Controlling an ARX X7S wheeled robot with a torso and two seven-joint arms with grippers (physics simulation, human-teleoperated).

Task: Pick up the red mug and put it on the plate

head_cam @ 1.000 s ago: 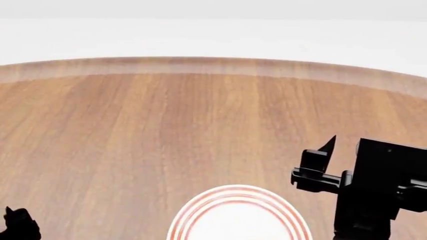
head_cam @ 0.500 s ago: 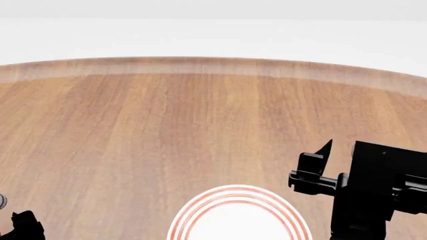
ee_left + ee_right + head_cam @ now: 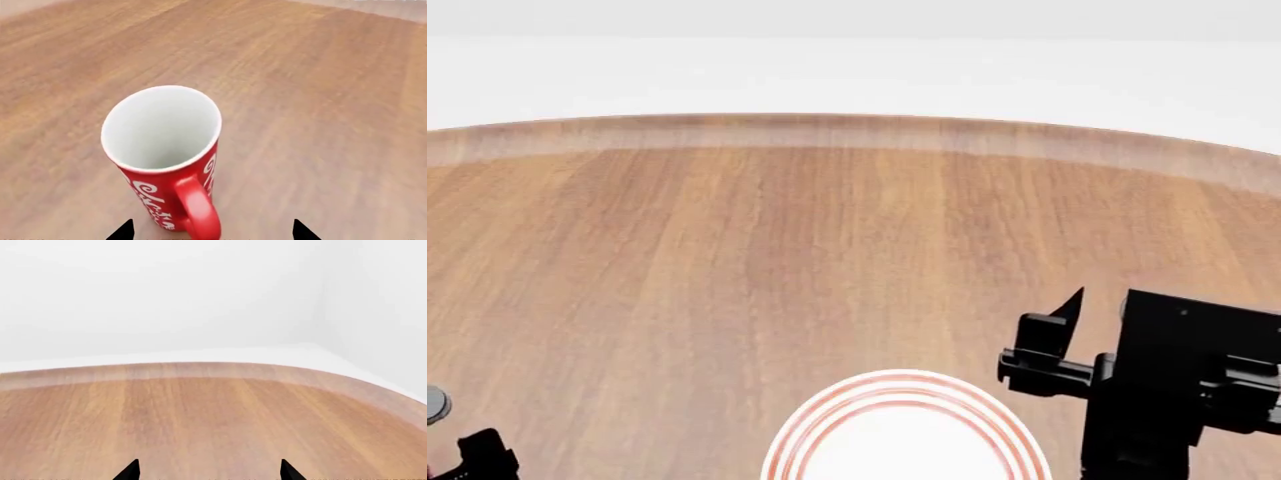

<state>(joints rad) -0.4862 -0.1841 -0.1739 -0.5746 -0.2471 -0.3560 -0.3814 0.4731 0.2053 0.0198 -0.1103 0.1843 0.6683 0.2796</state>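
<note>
The red mug (image 3: 167, 160) stands upright on the wooden table in the left wrist view. It has white script, a white inside and a red handle (image 3: 199, 212) turned toward the camera. My left gripper (image 3: 212, 232) is open, its two black tips on either side of the handle, not touching it. In the head view the mug is out of view and only a bit of my left arm (image 3: 483, 458) shows at the lower left corner. The white plate with red rings (image 3: 905, 430) lies at the near middle. My right gripper (image 3: 1054, 345) hovers open and empty right of the plate.
The round wooden table (image 3: 827, 250) runs to a curved far edge with white floor beyond. A small grey round part (image 3: 434, 404) shows at the left edge. The right wrist view shows bare tabletop (image 3: 200, 415) and white walls.
My right arm has drifted slightly left and down in the head view. My left arm has sunk lower at the lower left corner, and a grey round part has appeared there.
</note>
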